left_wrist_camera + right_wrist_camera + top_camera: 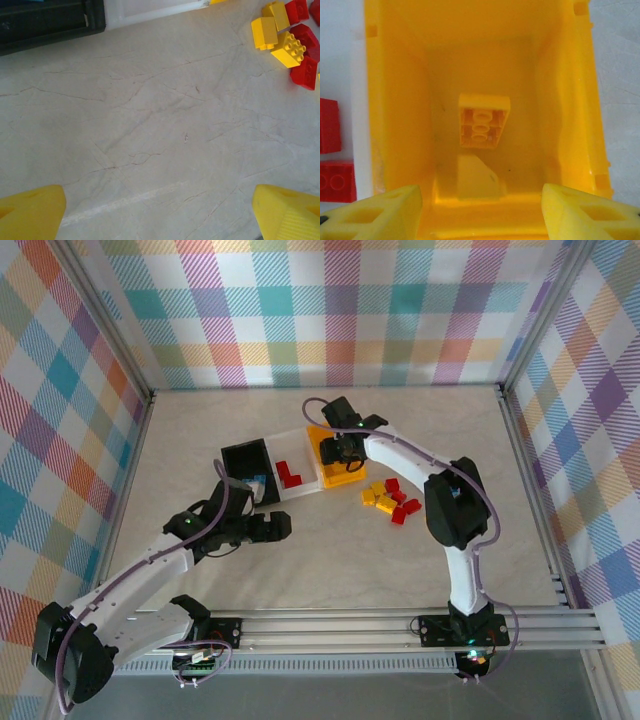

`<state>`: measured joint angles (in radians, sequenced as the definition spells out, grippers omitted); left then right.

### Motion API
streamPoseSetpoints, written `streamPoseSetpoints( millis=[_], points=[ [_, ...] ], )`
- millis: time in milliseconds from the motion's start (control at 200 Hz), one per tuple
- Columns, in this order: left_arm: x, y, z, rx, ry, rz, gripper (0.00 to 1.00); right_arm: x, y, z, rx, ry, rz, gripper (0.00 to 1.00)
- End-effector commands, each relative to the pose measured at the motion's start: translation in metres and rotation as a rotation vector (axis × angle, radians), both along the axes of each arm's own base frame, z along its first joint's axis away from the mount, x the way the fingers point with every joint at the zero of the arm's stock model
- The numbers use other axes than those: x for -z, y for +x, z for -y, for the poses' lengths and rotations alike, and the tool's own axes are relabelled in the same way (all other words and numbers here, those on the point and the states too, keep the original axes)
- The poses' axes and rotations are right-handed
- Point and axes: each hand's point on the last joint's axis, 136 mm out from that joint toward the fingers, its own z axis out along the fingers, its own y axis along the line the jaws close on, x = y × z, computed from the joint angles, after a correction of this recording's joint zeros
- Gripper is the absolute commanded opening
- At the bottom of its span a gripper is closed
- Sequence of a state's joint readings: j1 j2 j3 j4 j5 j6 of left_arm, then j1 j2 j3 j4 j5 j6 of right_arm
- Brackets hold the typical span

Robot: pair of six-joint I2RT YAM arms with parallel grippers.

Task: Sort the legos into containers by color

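Three containers stand side by side at mid table: a black bin point(243, 456) with a light blue lego point(256, 483) in it, a clear white bin point(300, 490) with red legos point(291, 474), and a yellow-orange bin point(322, 439). My right gripper point(346, 452) hangs over the yellow-orange bin point(400, 100), open, with nothing between its fingers. Below it in the bin lie an upturned yellow lego point(483, 121) and a sloped yellow one point(477, 178). A loose pile of red and yellow legos point(390, 500) lies right of the bins. My left gripper point(279, 527) hovers open and empty over bare table.
In the left wrist view my left gripper point(160, 215) faces bare marble, with the loose pile point(287, 42) at the upper right and the black bin's wall point(45, 22) at the upper left. Red legos point(331, 125) lie in the white bin beside the yellow-orange one.
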<state>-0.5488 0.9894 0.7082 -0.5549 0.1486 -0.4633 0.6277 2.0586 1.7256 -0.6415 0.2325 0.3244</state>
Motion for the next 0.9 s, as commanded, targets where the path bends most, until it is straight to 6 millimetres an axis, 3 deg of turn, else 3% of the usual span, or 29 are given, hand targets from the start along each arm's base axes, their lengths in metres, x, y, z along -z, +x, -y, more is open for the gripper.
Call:
streamPoseSetpoints(
  millis=[0, 140, 305, 420, 525, 670, 895],
  points=[
    [0.006, -0.004, -0.006, 0.003, 0.012, -0.016, 0.96, -0.031, -0.008, 0.002, -0.012, 0.019, 0.038, 0.65],
    [0.009, 0.0, 0.0, 0.018, 0.001, -0.026, 0.96, -0.041, -0.049, 0.036, 0.03, -0.01, 0.014, 0.65],
    [0.015, 0.005, 0.011, 0.03, -0.036, -0.039, 0.96, -0.001, -0.12, 0.104, 0.142, -0.103, -0.136, 0.68],
    [0.017, 0.01, 0.022, 0.047, -0.057, -0.048, 0.95, 0.028, -0.145, 0.128, 0.176, -0.108, -0.214, 0.72],
    [0.016, 0.012, 0.033, 0.07, -0.06, -0.053, 0.95, 0.042, -0.145, 0.131, 0.168, -0.067, -0.232, 0.72],
    [0.016, 0.01, 0.043, 0.097, -0.042, -0.052, 0.95, 0.051, -0.13, 0.129, 0.143, -0.055, -0.223, 0.72],
    [0.02, 0.006, 0.039, 0.086, -0.019, -0.06, 0.95, 0.068, -0.11, 0.119, 0.106, -0.057, -0.243, 0.72]
  ],
)
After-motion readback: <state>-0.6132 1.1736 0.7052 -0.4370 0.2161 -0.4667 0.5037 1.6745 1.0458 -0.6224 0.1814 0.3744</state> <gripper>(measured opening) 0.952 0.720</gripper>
